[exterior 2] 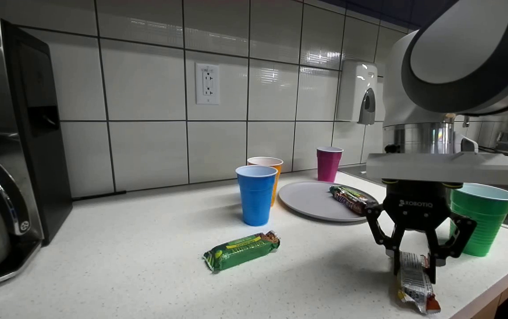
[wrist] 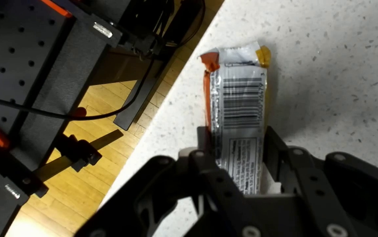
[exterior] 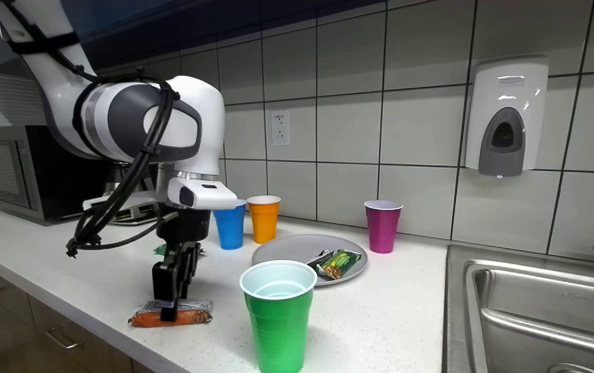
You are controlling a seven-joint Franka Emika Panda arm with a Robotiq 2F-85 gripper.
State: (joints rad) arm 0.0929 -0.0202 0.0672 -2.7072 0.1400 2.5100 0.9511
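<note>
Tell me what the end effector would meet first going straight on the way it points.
Likely the countertop: the end effector points down, with a wrapped bar between its fingers. Whether they touch the surface is unclear.

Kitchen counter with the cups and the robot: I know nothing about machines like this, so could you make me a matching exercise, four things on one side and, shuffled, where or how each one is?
Things
1. green cup
2. dispenser
3. silver-and-orange wrapped bar
4. grey plate

Places and states
A. fixed to the tiled wall
B. bearing a green-wrapped bar
C. upright on the counter
D. between the jaws of the end effector

Right pairs: 1-C, 2-A, 3-D, 4-B
</note>
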